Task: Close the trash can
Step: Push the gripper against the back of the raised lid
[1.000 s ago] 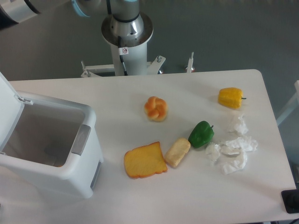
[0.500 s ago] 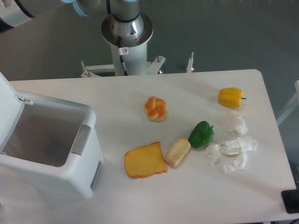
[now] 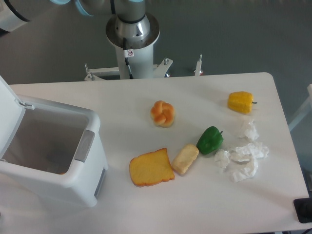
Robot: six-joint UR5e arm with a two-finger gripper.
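1. Grey and pale-blue arm links at the top left edge have shifted left and down over the last second; slightly more of the arm shows now. The tool itself is out of view, so its state cannot be told.
2. The base column stands fixed behind the counter.
3. The trash can sits at the counter's left end, unchanged: lid raised at the far left, mouth open, grey latch facing the food.
4. The bun, toast, peppers and tissues lie undisturbed to the right.
5. Judgement: the arm seems to be swinging left, probably toward the raised lid; closing has not begun.
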